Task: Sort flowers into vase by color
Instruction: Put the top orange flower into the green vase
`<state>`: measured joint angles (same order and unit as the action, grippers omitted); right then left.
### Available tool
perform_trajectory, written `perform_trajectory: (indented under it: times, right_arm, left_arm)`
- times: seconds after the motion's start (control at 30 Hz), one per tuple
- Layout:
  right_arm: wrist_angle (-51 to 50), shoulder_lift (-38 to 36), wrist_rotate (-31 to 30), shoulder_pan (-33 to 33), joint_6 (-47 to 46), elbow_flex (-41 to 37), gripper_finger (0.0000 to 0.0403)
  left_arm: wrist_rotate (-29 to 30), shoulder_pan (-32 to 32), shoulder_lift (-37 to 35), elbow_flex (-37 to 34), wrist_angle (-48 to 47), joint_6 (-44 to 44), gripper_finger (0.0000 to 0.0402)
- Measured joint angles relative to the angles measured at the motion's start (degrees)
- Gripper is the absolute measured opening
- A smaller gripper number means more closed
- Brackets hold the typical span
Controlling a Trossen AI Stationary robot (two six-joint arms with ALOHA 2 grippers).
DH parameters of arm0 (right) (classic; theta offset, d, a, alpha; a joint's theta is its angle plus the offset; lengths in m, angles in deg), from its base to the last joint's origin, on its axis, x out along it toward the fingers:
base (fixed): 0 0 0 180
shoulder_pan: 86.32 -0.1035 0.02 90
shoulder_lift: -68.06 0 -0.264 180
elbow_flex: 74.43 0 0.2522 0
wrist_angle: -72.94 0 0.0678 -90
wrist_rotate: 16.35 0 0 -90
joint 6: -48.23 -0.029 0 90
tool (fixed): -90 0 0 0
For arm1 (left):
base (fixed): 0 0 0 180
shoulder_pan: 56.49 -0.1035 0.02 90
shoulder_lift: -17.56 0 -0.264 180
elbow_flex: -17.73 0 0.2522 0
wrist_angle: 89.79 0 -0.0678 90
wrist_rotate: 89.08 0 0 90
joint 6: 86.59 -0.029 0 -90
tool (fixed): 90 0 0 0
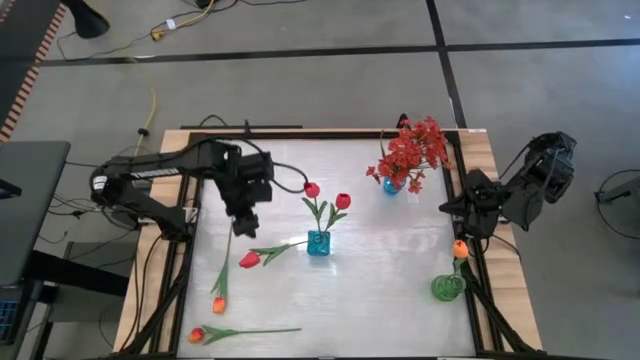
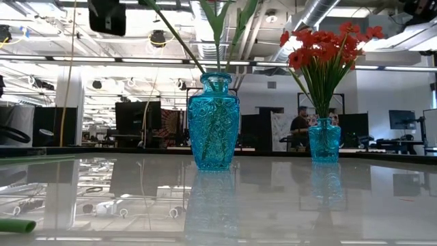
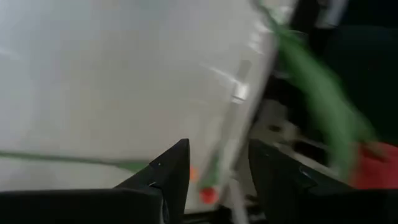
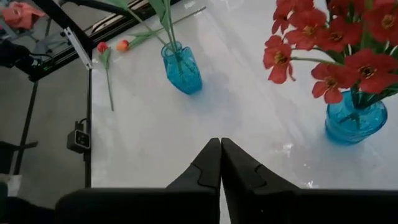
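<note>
Left pincer [image 1: 243, 222] hung spread over the bench's [image 1: 380, 300] nine o'clock side, nothing held. Right pincer [image 1: 472, 232] waited pressed together near three o'clock. You'd best straddle the stem of the red rosebud [image 1: 250, 260] squarely. Your wrist view was smeared.

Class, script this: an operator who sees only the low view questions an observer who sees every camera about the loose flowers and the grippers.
Operator: How many flowers are not yet in vases?
Observer: Two lie flat on the left side: an orange tulip and a second orange tulip.
Operator: Where are the grippers?
Observer: The left gripper hangs open over the first tulip's stem; the right gripper waits shut at the right edge.
</note>
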<state>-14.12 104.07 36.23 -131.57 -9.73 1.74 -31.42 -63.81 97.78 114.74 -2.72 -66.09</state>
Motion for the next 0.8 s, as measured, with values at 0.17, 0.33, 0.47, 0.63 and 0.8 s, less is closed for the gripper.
perform_trajectory:
  times: [0.17,0.33,0.47,0.63,0.8]
  right_arm:
    - [0.04,0.02,0.1,-0.02,0.91,0.0,0.0022]
    - [0.02,0.0,0.1,-0.02,2.11,0.0,0.0031]
    - [0.04,-0.11,0.12,-0.02,4.02,0.0,0.0036]
    - [0.02,-0.15,0.12,-0.02,4.48,0.0,0.0026]
    - [0.04,-0.15,0.13,-0.02,4.46,0.0,0.0029]
  left_arm:
    - [-2.57,5.84,0.49,-0.11,3.6,3.09,0.0151]
    - [-0.38,9.83,0.48,-0.11,7.16,6.11,0.0151]
    - [-1.97,10.1,0.31,-0.11,15.62,9.57,0.0151]
    - [-2.95,9.35,0.31,-0.09,28.65,13.14,0.0151]
    - [-0.3,6.99,0.31,-0.09,33.08,14.04,0.0151]
